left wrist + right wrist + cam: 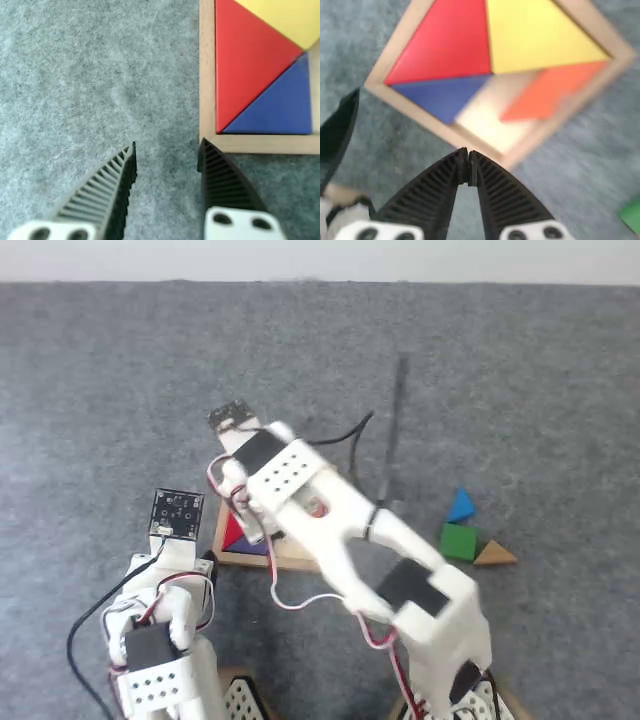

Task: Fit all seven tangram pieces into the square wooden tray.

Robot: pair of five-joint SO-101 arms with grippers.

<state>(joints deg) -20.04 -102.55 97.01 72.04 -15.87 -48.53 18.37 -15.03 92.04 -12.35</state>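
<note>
Two end effectors at the wooden tray: left end effector spread beside its corner, right end effector pressed together, empty, over its edge.

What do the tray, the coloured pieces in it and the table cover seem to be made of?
The tray looks like pale bare wood, matt. The red piece and the blue piece look smoothly painted, probably wood, though paint hides the core. The table cover looks like grey felt or short carpet: fuzzy fibres.

Likely robot lab: grey felt tabletop
</note>
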